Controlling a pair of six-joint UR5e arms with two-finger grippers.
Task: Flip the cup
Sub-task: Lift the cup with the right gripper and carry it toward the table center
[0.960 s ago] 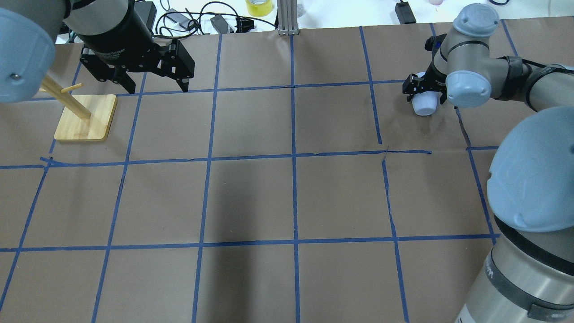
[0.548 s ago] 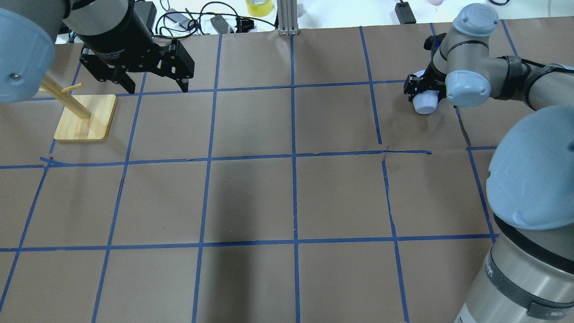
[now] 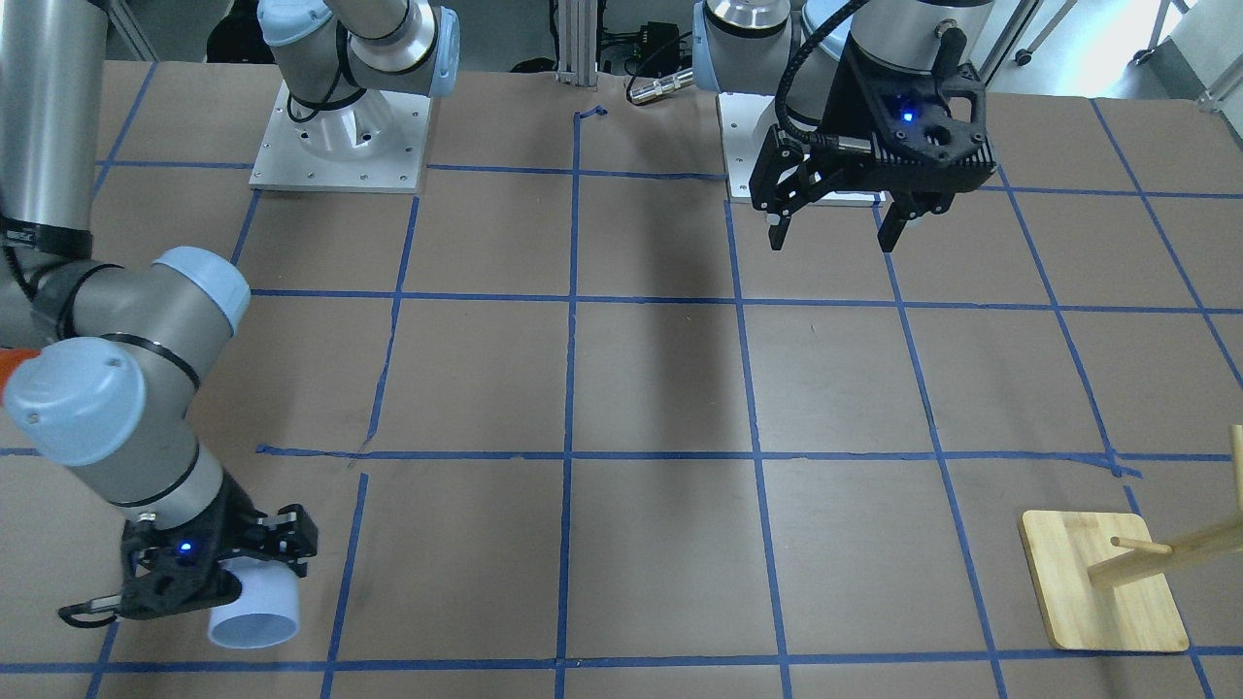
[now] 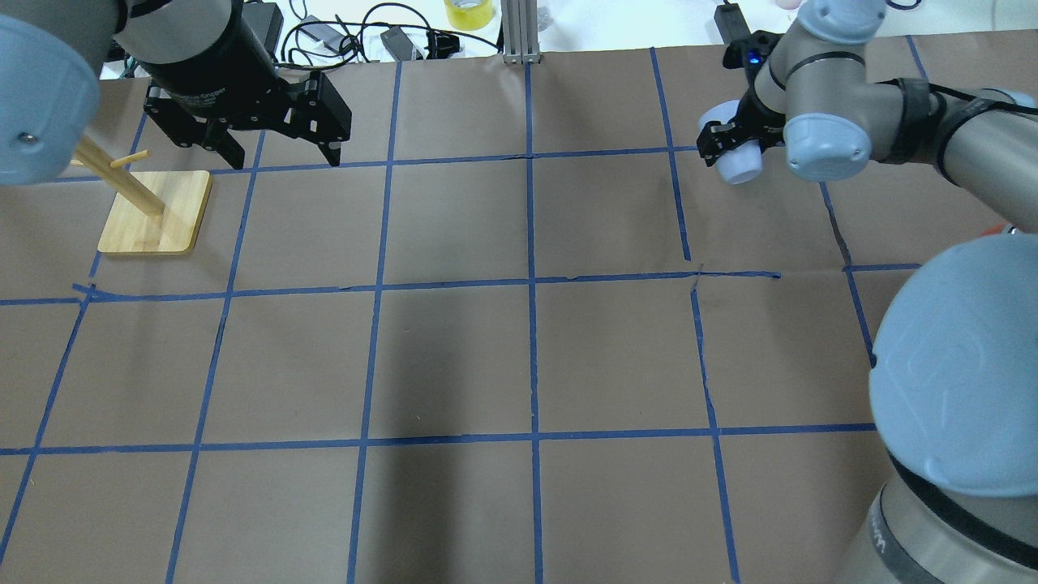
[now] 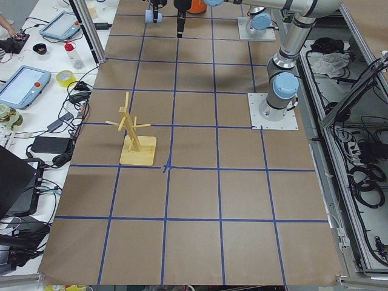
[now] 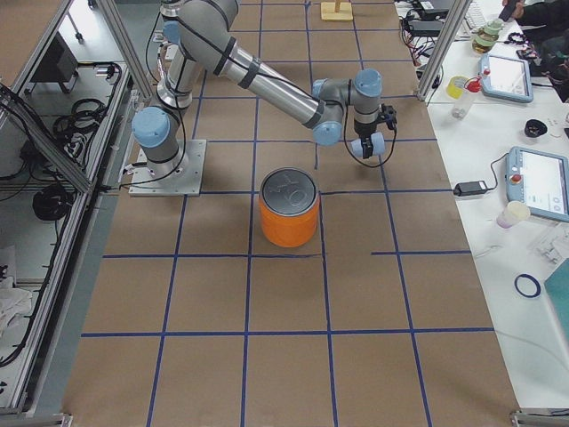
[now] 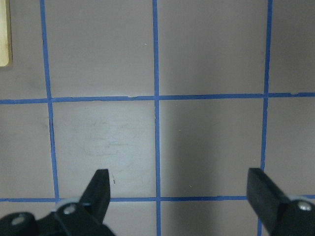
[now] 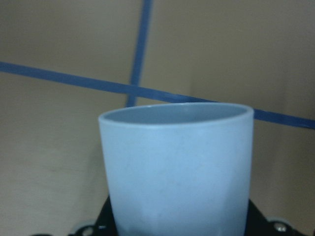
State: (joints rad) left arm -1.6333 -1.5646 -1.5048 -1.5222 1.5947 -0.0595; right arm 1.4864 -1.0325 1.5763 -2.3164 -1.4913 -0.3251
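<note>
The pale blue-white cup (image 4: 739,166) is held by my right gripper (image 4: 730,146) above the far right part of the table. It is tilted on its side. In the front-facing view the cup (image 3: 254,610) sticks out of the right gripper (image 3: 233,573) at the lower left. The right wrist view shows the cup (image 8: 177,172) close up, its mouth pointing away from the wrist. It also shows in the exterior right view (image 6: 372,144). My left gripper (image 4: 280,150) is open and empty, hovering at the far left; in the left wrist view the left gripper (image 7: 179,191) has only the taped table top below it.
A wooden peg stand (image 4: 154,212) sits at the far left, next to the left gripper; it also shows in the front-facing view (image 3: 1102,582). A large orange can with silver top (image 6: 289,209) stands near the right arm. Cables and devices lie beyond the table's far edge (image 4: 389,36).
My right gripper has carried the cup away from the robot and a little to the left, and its wrist has turned. The left arm has not moved.
</note>
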